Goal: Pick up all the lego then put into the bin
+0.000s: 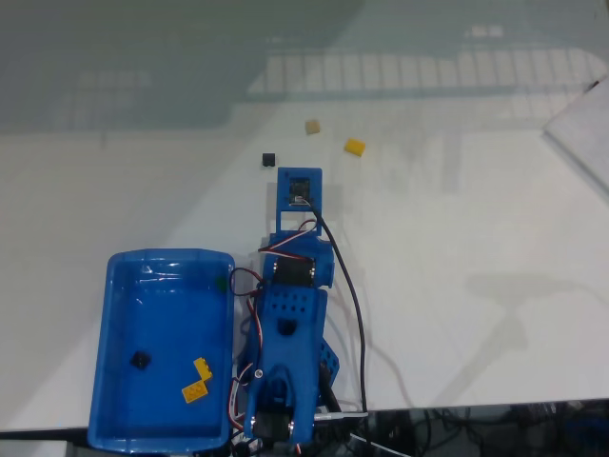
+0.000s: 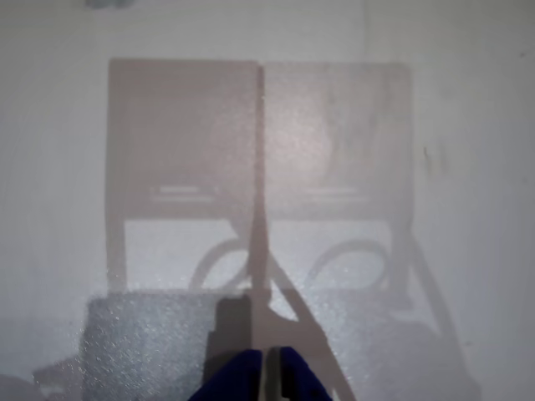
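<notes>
Fingers (image 2: 242, 380): two dark blue tips poke up from the bottom edge of the wrist view, nearly touching w/ just a thin pale slit between them, so the gripper (image 2: 266, 378) is closed or all but closed, nothing held. Rest of the jaw is cut off by the frame. In the fixed view the gripper's tips can't be made out; the blue arm (image 1: 290, 324) is seen from above, its wrist plate (image 1: 299, 188) pointing up-frame, base cut off at the bottom edge among wires (image 1: 352, 295).

Wrist view is soft and hazy: mostly bare table w/ blocky shadows of the arm on it, no bricks there.

Surface: white matte table (image 1: 476, 219), wide and flat. Upper strip of the fixed view carries a grey-green reflection w/ a grid of window panes. A pale sheet or board corner (image 1: 582, 133) enters at right edge, cropped. Dark clutter of cables below the table's front edge.

Lego on the table, up-frame of the arm: black brick (image 1: 268, 158) nearest the wrist plate, tan brick (image 1: 312, 127) and yellow brick (image 1: 355, 147) a bit further, all apart from each other. All tiny, studs too blurred to count.

Bin (image 1: 124, 286): glossy blue plastic tub, rounded corners, raised rim, just left of the arm, lower edge near the frame bottom. Inside: a small black piece (image 1: 141, 360) and yellow pieces (image 1: 198, 383) touching each other, exact count unclear.
</notes>
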